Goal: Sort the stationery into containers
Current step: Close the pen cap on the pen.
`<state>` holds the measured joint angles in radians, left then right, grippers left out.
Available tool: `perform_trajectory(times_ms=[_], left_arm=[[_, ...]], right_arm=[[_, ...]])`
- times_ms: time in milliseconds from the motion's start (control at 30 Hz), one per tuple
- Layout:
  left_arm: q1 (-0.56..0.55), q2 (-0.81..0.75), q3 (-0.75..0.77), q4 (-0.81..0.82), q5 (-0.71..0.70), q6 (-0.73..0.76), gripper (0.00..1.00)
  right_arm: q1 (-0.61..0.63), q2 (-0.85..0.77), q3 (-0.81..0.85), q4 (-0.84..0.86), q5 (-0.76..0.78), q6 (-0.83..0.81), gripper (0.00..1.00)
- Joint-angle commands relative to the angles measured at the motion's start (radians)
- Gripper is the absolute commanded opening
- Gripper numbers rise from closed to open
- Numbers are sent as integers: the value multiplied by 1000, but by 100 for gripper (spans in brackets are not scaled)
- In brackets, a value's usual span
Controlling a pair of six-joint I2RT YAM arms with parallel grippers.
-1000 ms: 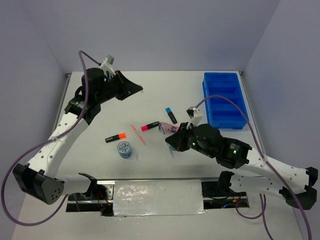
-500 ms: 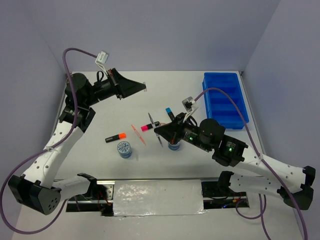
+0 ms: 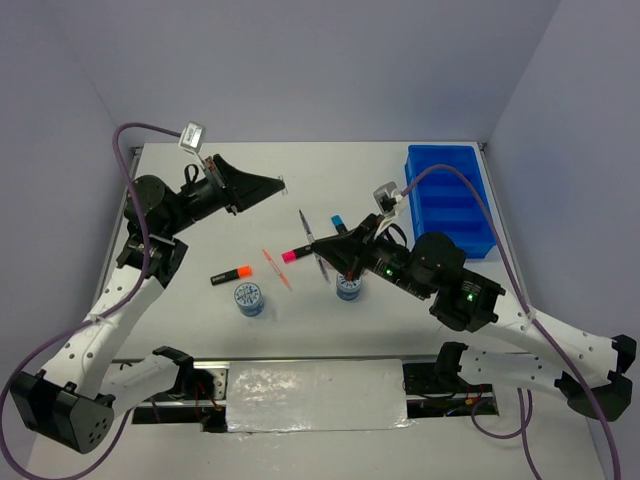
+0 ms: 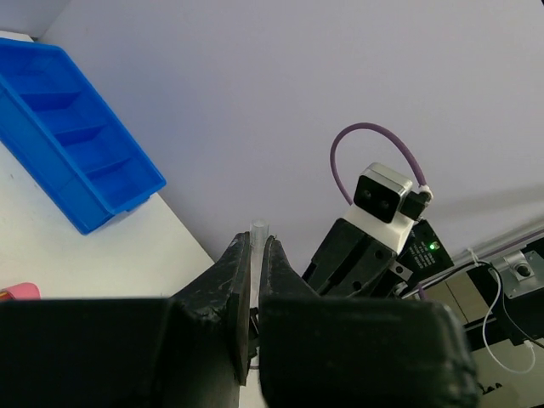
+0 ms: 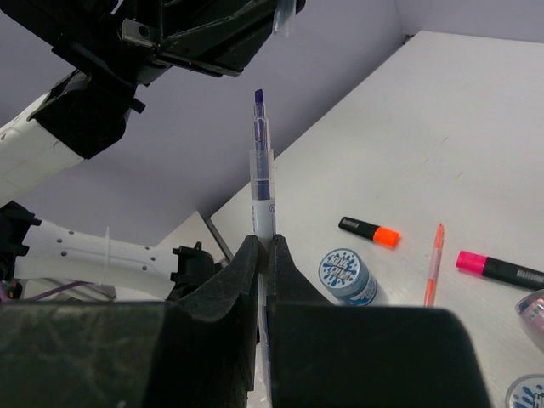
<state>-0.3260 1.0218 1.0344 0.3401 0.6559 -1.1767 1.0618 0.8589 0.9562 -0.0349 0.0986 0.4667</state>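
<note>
**Sorting barely begun, tray showing nothing inside**

Most of the stationery is lying loose around the middle of the desk. There are an orange-capped highlighter [image 3: 230,273], a thin orange pen [image 3: 276,268], a pink-capped highlighter [image 3: 297,253] and a blue-capped highlighter [image 3: 340,226]. One patterned disc [image 3: 249,298] is sitting toward the near edge, and a second disc [image 3: 348,288] just beside the right arm.

The blue tray [image 3: 440,190] is sitting at the far right corner with nothing showing in its compartments. Judging by that, every piece is waiting to be sorted.

The right gripper [image 3: 322,248] is clamping a purple-tipped pen [image 3: 308,228] above the desk's middle. The left gripper [image 3: 272,183] is pinching a clear cap [image 3: 282,181], probably that pen's, just left of the desk's middle, toward the far side.

The right wrist view is giving the pen's purple tip and clear barrel, upright between closed fingers; overhead it is reading as a thin line. The left wrist view is showing the tray's bare compartments from the side. Only the overhead view is catching the blue-capped highlighter and the whole layout.
</note>
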Motion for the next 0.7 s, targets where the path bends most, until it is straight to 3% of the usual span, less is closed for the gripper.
perform_trajectory(times_ms=[0,667], left_arm=[[-2,-22,-17,111,-24,-49,0],[-15,11,-43,128,-10,-58,0]], right_arm=[[-6,20,55,52,9,-54,0],[-63,112,76,102,-54,-51,0]])
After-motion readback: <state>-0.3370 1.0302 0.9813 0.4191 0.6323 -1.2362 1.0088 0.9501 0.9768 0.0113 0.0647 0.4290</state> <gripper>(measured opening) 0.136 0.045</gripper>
